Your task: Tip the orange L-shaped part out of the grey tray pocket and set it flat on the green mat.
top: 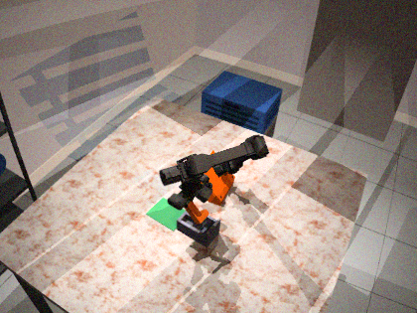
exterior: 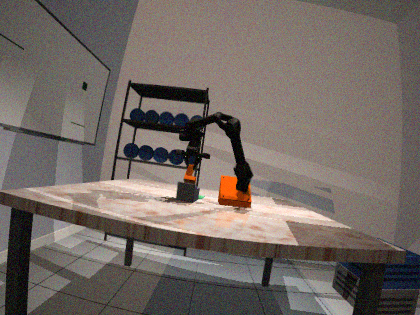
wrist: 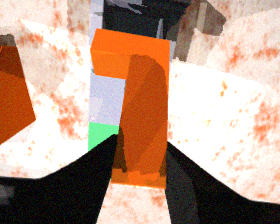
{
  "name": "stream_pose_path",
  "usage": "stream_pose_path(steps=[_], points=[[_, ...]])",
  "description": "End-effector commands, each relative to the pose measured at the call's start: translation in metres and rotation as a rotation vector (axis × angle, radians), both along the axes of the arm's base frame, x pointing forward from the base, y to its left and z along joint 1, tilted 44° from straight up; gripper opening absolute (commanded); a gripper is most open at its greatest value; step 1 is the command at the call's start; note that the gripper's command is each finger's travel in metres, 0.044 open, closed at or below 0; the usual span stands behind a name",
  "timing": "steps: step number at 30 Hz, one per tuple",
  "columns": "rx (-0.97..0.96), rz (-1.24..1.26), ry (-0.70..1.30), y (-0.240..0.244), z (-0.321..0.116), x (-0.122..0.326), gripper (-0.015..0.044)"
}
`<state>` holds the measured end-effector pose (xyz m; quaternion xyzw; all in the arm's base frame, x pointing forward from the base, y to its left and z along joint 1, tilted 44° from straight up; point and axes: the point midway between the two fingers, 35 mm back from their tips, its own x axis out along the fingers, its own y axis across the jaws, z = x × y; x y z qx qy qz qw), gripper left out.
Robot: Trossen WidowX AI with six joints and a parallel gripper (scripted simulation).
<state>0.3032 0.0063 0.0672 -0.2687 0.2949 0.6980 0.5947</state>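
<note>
The orange L-shaped part (top: 198,214) (exterior: 190,174) (wrist: 145,110) is steeply tilted above the grey tray (top: 198,235) (exterior: 188,192), its L-shaped end lowest. That end is up at the tray's top; whether a small gap separates them is hard to tell. My gripper (top: 190,202) (wrist: 139,143) is shut on the part's raised straight end, with one black finger on each side in the wrist view. The dark pocket shows beyond the L-shaped end in that view. The green mat (top: 163,213) (exterior: 201,197) (wrist: 102,135) lies beside the tray, with nothing on it visible.
A large orange block (top: 218,187) (exterior: 234,192) (wrist: 14,97) stands at the arm's base, near the tray. The patterned table (top: 109,178) (exterior: 150,219) carries all this. A blue crate (top: 243,98) and a rack (exterior: 170,93) are beyond the table.
</note>
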Motion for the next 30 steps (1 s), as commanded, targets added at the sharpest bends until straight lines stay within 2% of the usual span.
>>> stream_pose_path(steps=[1, 21, 30], points=[[-0.001, 0.003, 0.003, -0.014, -0.015, -0.002, 0.0], [-0.008, 0.003, 0.001, -0.099, -0.09, -0.011, 0.0], [-0.008, 0.003, 0.001, -0.099, -0.095, -0.012, 0.0]])
